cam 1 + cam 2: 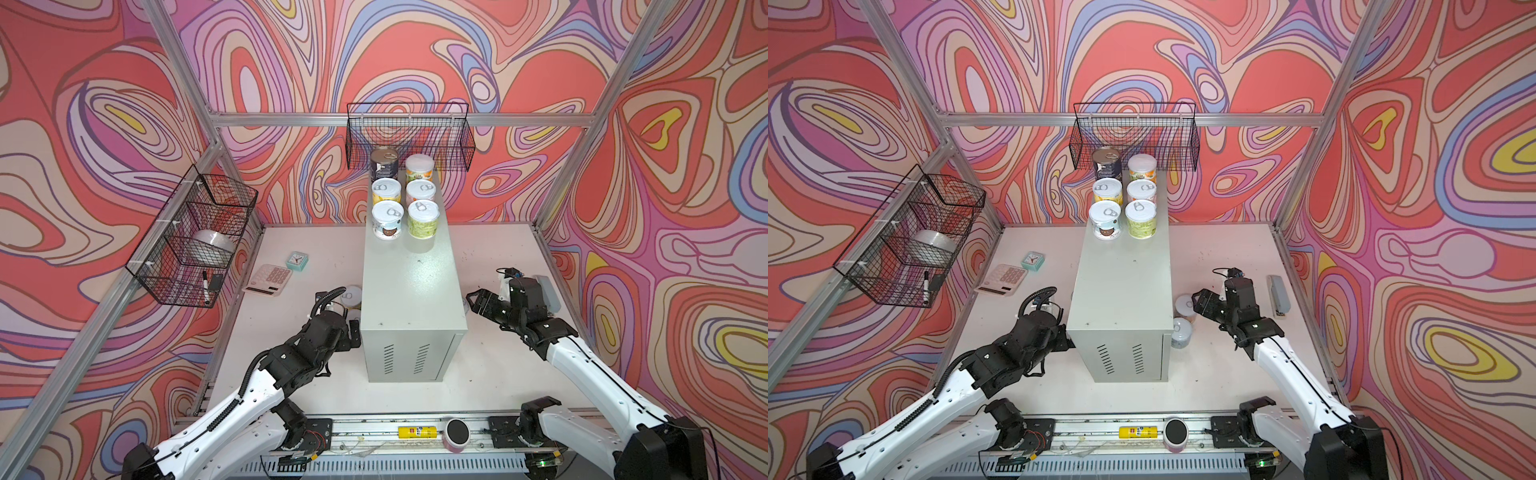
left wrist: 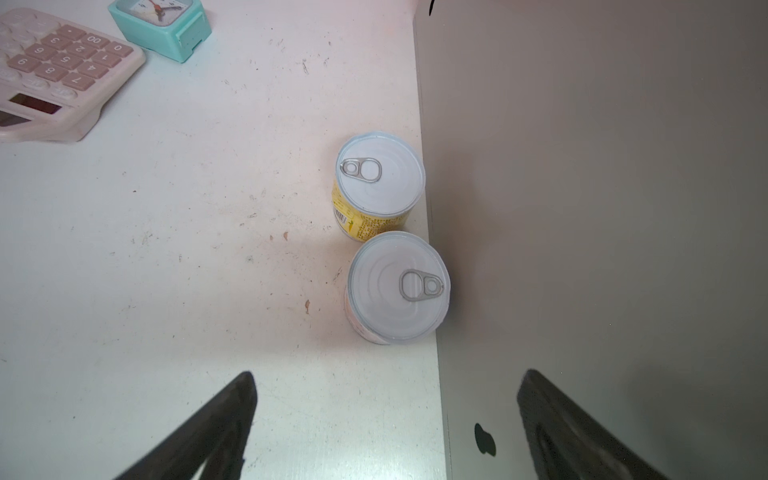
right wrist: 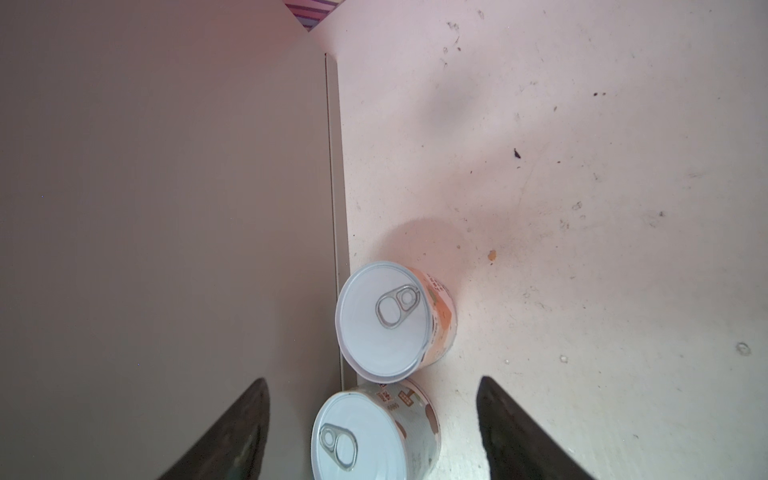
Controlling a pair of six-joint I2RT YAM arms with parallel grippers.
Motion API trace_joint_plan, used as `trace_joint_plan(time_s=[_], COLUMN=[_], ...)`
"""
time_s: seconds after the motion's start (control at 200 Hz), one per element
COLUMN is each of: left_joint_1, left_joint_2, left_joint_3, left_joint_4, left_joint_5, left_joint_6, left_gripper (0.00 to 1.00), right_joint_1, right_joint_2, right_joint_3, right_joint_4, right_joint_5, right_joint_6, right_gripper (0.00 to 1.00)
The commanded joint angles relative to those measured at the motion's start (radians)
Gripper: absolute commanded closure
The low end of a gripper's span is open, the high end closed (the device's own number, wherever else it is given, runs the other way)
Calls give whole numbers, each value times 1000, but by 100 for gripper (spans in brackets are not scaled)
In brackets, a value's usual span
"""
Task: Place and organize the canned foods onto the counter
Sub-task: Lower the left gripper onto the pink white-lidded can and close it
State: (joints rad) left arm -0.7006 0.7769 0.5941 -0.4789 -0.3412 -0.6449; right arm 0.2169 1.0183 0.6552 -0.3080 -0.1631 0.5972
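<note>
The counter [image 1: 409, 291] is a tall light-grey cabinet in mid-table. Several canned foods stand in two rows at its far end, among them a dark-blue tin [image 1: 384, 164] and a green-label can [image 1: 423, 219]. Two cans stand on the table against its left side: a yellow one [image 2: 380, 178] and a pale one [image 2: 399, 286]. My left gripper [image 2: 388, 374] hangs open just short of them, empty. Against its right side stand an orange-label can [image 3: 384, 322] and a brown-spotted can [image 3: 357, 436]. My right gripper [image 3: 372, 379] is open above them, fingers either side of the spotted can without touching it.
A pink calculator [image 1: 268, 279] and a teal clock [image 1: 296, 261] lie on the table's left. A grey block [image 1: 1278, 293] lies by the right wall. Black wire baskets hang on the back wall [image 1: 409, 137] and left wall [image 1: 195, 237]. A yellow tube [image 1: 417, 432] and pink cylinder [image 1: 456, 434] sit on the front rail.
</note>
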Motion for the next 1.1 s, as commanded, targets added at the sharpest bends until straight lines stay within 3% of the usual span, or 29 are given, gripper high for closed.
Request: trace_joint_plan(time_s=[0.0,0.305,0.816,1.097], left_joint_1=[-9,-11,-7,70], left_joint_2=[-29,23,243,270], left_joint_3=[-24,-114,-88,-109], left_joint_4=[-12,127,271,356], left_joint_5=[-45,-15,82,148], left_joint_6=[-46,-40,36,60], left_gripper=[0,0,0,0], right_joint_1=[-4,-4,-4,-4], right_joint_2=[-19,16,37,51], right_joint_3=[-10,8,25,42], right_joint_4=[6,16,24,31], right_joint_5=[-8,-20,-21,-16], right_joint_6=[7,9,15,16], right_gripper=[19,19,20,20])
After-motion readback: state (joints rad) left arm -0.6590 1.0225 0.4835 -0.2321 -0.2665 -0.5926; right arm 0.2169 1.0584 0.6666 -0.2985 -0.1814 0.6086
